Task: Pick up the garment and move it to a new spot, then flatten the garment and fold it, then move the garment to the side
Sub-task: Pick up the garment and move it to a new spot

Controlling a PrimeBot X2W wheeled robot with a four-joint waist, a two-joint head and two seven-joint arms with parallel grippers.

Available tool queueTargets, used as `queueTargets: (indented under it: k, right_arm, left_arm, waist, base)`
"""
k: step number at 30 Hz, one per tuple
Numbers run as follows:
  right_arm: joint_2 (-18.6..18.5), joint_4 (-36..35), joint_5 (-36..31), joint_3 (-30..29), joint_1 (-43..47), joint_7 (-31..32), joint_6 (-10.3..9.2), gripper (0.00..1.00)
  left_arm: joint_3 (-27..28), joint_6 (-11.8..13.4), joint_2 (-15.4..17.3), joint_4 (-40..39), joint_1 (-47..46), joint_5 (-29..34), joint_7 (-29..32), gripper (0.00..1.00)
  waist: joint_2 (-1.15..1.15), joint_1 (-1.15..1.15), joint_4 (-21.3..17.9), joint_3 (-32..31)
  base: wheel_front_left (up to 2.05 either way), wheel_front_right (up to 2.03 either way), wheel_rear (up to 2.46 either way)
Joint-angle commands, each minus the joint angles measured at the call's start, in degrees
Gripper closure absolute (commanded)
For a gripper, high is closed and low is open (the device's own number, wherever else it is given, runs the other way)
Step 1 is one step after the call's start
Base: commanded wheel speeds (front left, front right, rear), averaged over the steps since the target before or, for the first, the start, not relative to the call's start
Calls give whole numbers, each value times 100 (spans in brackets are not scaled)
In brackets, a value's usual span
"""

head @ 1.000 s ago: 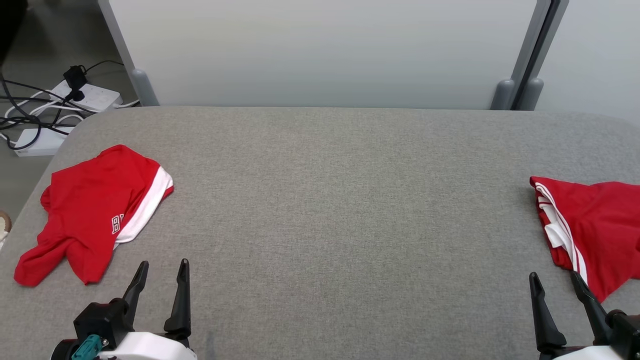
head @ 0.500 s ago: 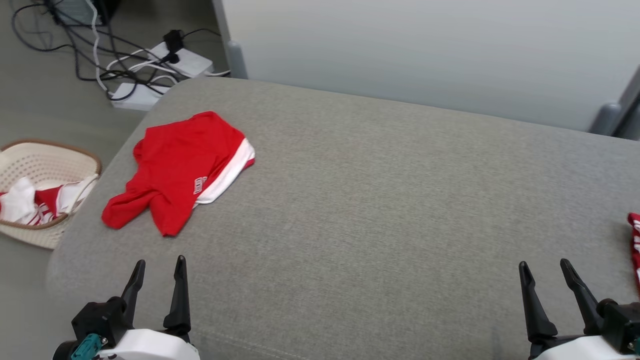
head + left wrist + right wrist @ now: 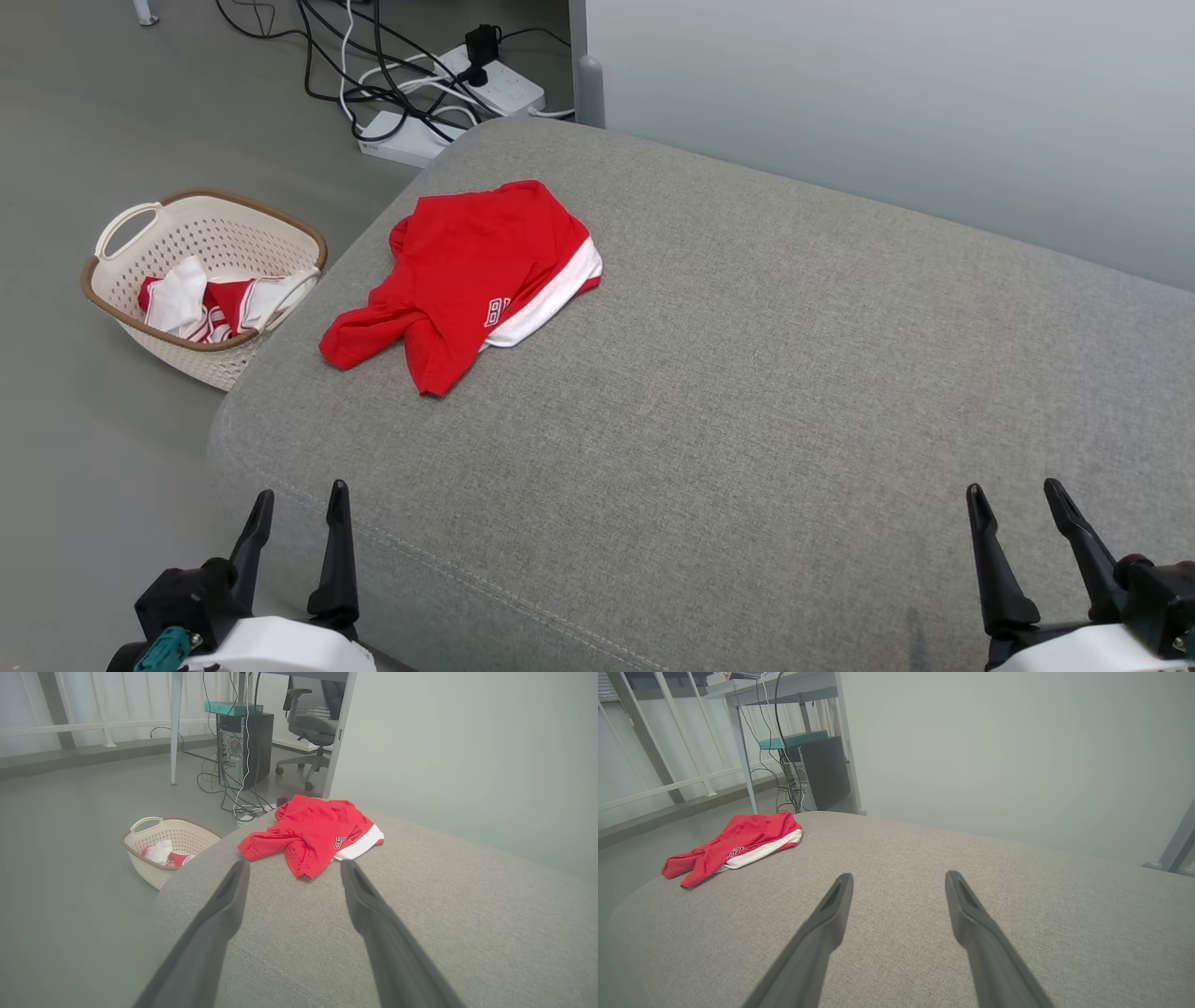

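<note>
A crumpled red garment (image 3: 471,275) with a white band and white lettering lies near the far left corner of the grey padded surface (image 3: 794,373). It also shows in the left wrist view as the garment (image 3: 313,833) and in the right wrist view as the garment (image 3: 733,847). My left gripper (image 3: 299,504) stands open at the lower left, over the surface's front left edge, well short of the garment. My right gripper (image 3: 1013,499) stands open at the lower right above bare fabric. Both hold nothing.
A cream laundry basket (image 3: 121,289) with red and white clothes stands on the floor left of the surface. Power strips and tangled cables (image 3: 439,84) lie on the floor behind the corner. A pale partition wall (image 3: 887,121) runs along the back. A desk, computer tower and office chair (image 3: 310,728) stand beyond.
The head camera has swung to the left: the basket has come into view and the second red garment at the right has left the picture. Both grippers stay open.
</note>
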Motion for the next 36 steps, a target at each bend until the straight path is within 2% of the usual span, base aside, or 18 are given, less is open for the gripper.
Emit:
queueTargets:
  k: [1, 12, 17, 20, 24, 28, 30, 31, 32, 36]
  right_arm:
    - [-80, -153, -13, 142, -193, -12, -15, 0]
    - [-80, -152, 22, 124, -287, -12, -15, 0]
    - [-82, -293, -60, 110, -375, 57, -15, 0]
    - [-98, -407, -151, 73, -460, 99, -15, 0]
    - [-99, -556, -246, 52, -596, 118, -15, 0]
    - [-104, -597, -248, 53, -751, 104, -15, 0]
    - [-104, -609, -254, 75, -821, 99, -15, 0]
    - [-104, -609, -254, 75, -821, 99, -15, 0]
    - [-104, -616, -252, 108, -887, 108, -15, 0]
    - [-150, -623, -265, 161, -1050, 114, -15, 0]
  left_arm:
    - [244, -31, 70, -87, -261, -54, -61, 0]
    - [279, -162, 89, -82, -576, -82, -34, 0]
    - [466, -362, 399, -259, -1508, -181, 363, 0]
    - [631, -585, 622, -162, -2373, -386, 791, 0]
    - [748, -931, 884, 610, -3527, -681, 1425, 0]
    - [761, -1237, 960, 1722, -4446, -914, 1886, 0]
    - [745, -1378, 988, 2331, -4786, -1010, 2111, 0]
    - [745, -1378, 988, 2331, -4786, -1010, 2111, 0]
    - [712, -1532, 1014, 2913, -5049, -1089, 2320, 0]
    - [705, -1807, 982, 3917, -5390, -1306, 2688, 0]
  waist:
    - [0, 0, 1, 2]
    - [0, 0, -28, 174]
    - [0, 0, -123, 394]
    - [0, 0, -261, 583]
    - [0, 0, -571, 864]
    - [0, 0, -920, 1163]
    - [0, 0, -1094, 1326]
    - [0, 0, -1094, 1326]
    - [0, 0, -1257, 1502]
    - [0, 0, -1503, 1828]
  base:
    - [0, 0, 0]
    - [0, 0, 0]
    - [0, 0, 0]
    - [0, 0, 0]
    - [0, 0, 0]
    - [0, 0, 0]
    - [0, 0, 0]
    - [0, 0, 0]
    - [0, 0, 0]
    - [0, 0, 0]
